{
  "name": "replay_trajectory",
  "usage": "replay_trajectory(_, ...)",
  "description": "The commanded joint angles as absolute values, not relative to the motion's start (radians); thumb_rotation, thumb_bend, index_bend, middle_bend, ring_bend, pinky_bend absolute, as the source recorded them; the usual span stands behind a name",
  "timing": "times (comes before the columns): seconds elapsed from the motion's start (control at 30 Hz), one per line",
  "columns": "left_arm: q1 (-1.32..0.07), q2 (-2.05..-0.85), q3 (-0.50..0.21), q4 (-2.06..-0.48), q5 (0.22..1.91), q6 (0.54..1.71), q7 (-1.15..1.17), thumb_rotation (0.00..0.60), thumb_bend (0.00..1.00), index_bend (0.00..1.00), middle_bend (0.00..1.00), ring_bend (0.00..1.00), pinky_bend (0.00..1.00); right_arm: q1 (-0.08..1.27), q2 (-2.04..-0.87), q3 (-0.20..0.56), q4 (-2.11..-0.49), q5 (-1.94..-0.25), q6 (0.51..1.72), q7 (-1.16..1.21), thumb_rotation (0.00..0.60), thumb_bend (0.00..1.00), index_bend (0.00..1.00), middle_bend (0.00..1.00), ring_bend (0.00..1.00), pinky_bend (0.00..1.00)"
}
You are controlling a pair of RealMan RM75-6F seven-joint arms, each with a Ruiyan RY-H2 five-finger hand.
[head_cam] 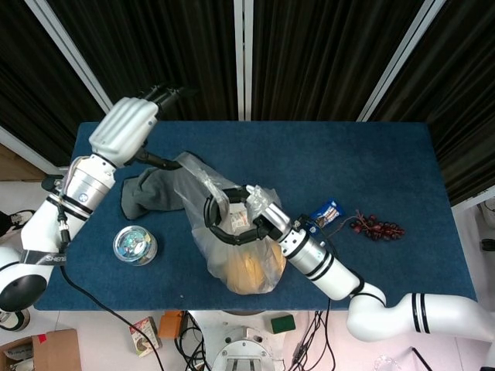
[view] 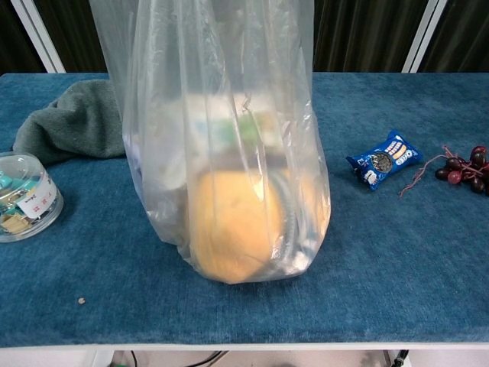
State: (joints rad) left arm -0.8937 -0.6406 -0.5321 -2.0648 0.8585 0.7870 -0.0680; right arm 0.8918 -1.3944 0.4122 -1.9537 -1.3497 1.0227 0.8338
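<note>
This looks like a robot test room, not a home. A desk (head_cam: 387, 154) with a blue cloth top stands in front of black curtains (head_cam: 309, 54) with white bars, and wires (head_cam: 317, 340) hang down by the robot's base on a pale floor. A cardboard box (head_cam: 54, 349) and a shoe (head_cam: 17, 222) lie on the floor at the side, and odd small things sit on the desk, like a snack pack (view: 383, 159), grapes (view: 462, 172), a grey cloth (view: 72, 118) and a clear tub (view: 27, 195).

text: "OREO" | on: blue snack packet (view: 383, 160) | other labels: unreadable
</note>
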Motion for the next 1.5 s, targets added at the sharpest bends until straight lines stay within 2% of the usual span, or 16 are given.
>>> replay_trajectory(0.03, -0.878, -0.611, -0.55, -2.062, 0.897, 0.744, -0.143, 0.6, 0.0, 0.11, 0.17, 0.09, 0.21, 0.89, -1.393, 0.415, -1.956, -1.348, 1.023, 0.831, 0.6, 0.4, 0.67, 0.56, 0.47, 0.56)
replay_trajectory(0.3, -0.842, -0.54, -0.565, -2.06, 0.971, 0.614, -0.298, 0.6, 0.0, 0.1, 0.13, 0.07, 0.2, 0.884, -1.386, 0.424, -1.959, -1.346, 1.023, 0.831, 0.6, 0.4, 0.67, 0.56, 0.47, 0.56)
replay_trajectory(0.43, -0.807, -0.496, -0.568, -2.056, 1.022, 0.596, -0.35, 0.6, 0.0, 0.1, 0.13, 0.07, 0.2, 0.881, -1.38, 0.431, -1.961, -1.347, 1.026, 0.83, 0.6, 0.4, 0.67, 0.56, 0.47, 0.56)
replay_trajectory(0.67, -0.681, -0.426, -0.561, -2.032, 1.117, 0.677, -0.489, 0.6, 0.0, 0.1, 0.12, 0.07, 0.2, 0.879, -1.365, 0.453, -1.969, -1.339, 1.032, 0.827, 0.6, 0.4, 0.67, 0.56, 0.47, 0.56)
replay_trajectory(0.87, -0.576, -0.412, -0.525, -1.982, 1.19, 0.746, -0.653, 0.6, 0.0, 0.1, 0.12, 0.07, 0.21, 0.885, -1.368, 0.479, -1.965, -1.315, 1.043, 0.806, 0.6, 0.4, 0.67, 0.56, 0.47, 0.56)
replay_trajectory(0.97, -0.537, -0.429, -0.504, -1.964, 1.218, 0.779, -0.725, 0.6, 0.09, 0.11, 0.12, 0.07, 0.22, 0.898, -1.366, 0.503, -1.963, -1.293, 1.038, 0.791, 0.6, 0.4, 0.67, 0.56, 0.47, 0.56)
replay_trajectory(1.07, -0.5, -0.464, -0.475, -1.931, 1.263, 0.839, -0.759, 0.6, 0.15, 0.12, 0.12, 0.07, 0.22, 0.921, -1.361, 0.541, -1.965, -1.26, 1.029, 0.766, 0.6, 0.4, 0.67, 0.56, 0.47, 0.56)
replay_trajectory(1.27, -0.454, -0.526, -0.422, -1.862, 1.335, 0.922, -0.815, 0.6, 0.16, 0.12, 0.12, 0.07, 0.22, 0.973, -1.355, 0.634, -1.968, -1.162, 1.028, 0.705, 0.6, 0.4, 0.67, 0.56, 0.47, 0.56)
replay_trajectory(1.5, -0.443, -0.559, -0.39, -1.805, 1.368, 0.956, -0.873, 0.6, 0.16, 0.12, 0.12, 0.07, 0.22, 1.019, -1.345, 0.726, -1.959, -1.091, 1.051, 0.649, 0.6, 0.4, 0.67, 0.55, 0.47, 0.56)
